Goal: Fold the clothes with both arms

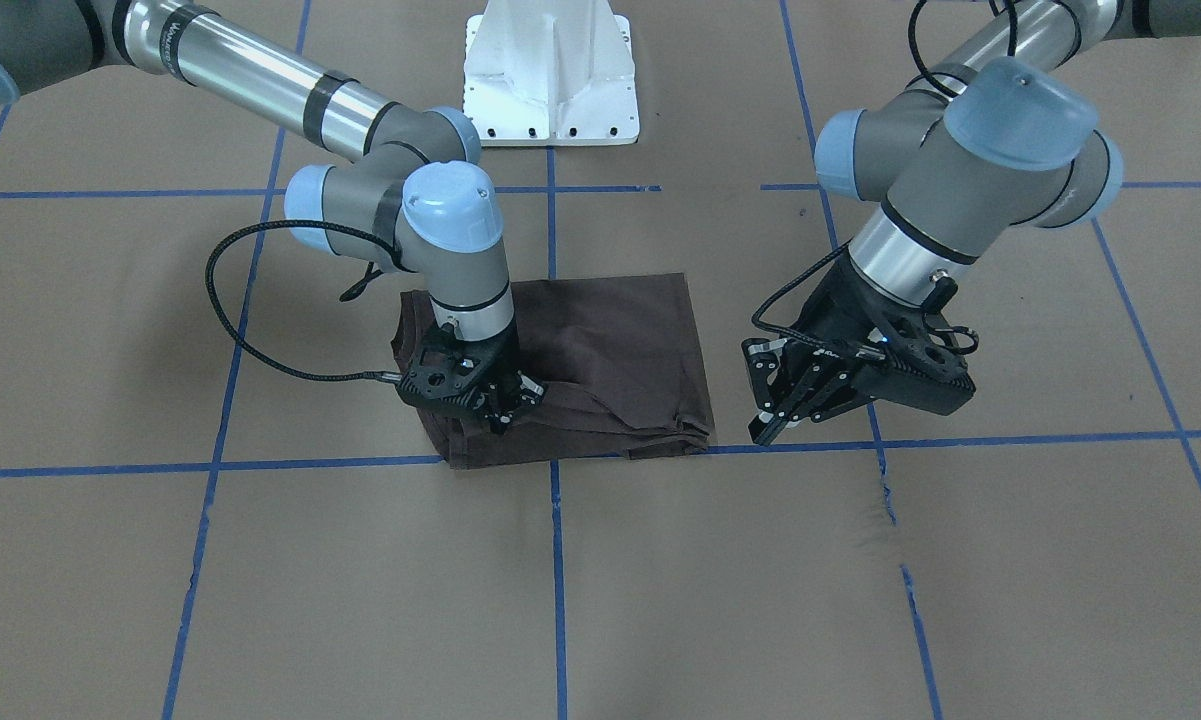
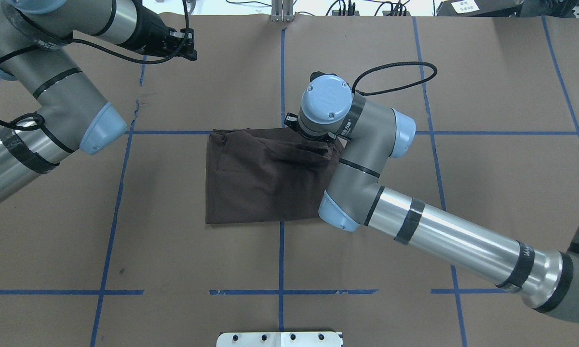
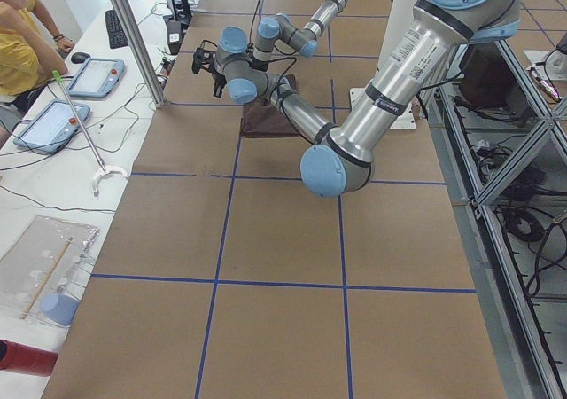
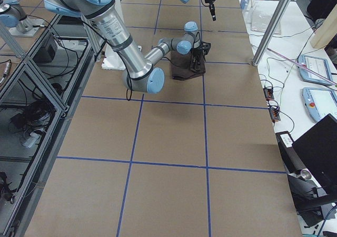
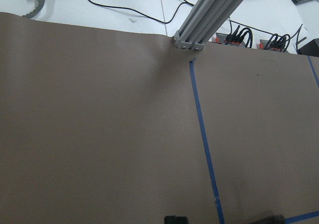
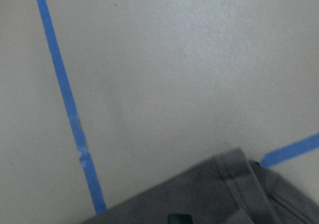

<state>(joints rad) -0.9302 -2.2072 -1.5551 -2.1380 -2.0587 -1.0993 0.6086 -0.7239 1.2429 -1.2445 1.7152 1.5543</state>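
T-shirt (image 1: 600, 360) sits folded into a rough rectangle, centre of the front-facing frame, on the brown paper-covered surface (image 1: 660, 600). Its near edge lies along the horizontal blue tape line (image 1: 260, 465); the vertical tape line runs under it. Layered folds are bunched at its lower right corner in that view. In the overhead frame it's just left of centre, with wrinkles along its upper edge.

Right hand (image 1: 508, 400) is down on the shirt's left part in the front-facing view, fingers pinched together with fabric gathered at the tips — gripping the T-shirt. In the overhead view the right arm (image 2: 443, 236) enters from the lower right and its wrist covers the shirt's upper right corner. Right wrist camera: hemmed grey fabric edge at the bottom of frame, tape lines on pale paper above.

Left hand (image 1: 775, 415) is right of the shirt in the front-facing view, off the fabric, tilted down and to the left, tips well above the surface. Fingers are closed, nothing between them. Left arm (image 2: 43, 115) fills the upper left of the overhead frame. Left wrist camera: bare paper, three stretches of tape line, an aluminium post (image 5: 209, 15) at the top.

White pedestal base (image 1: 552, 75) is top centre in the front-facing view.
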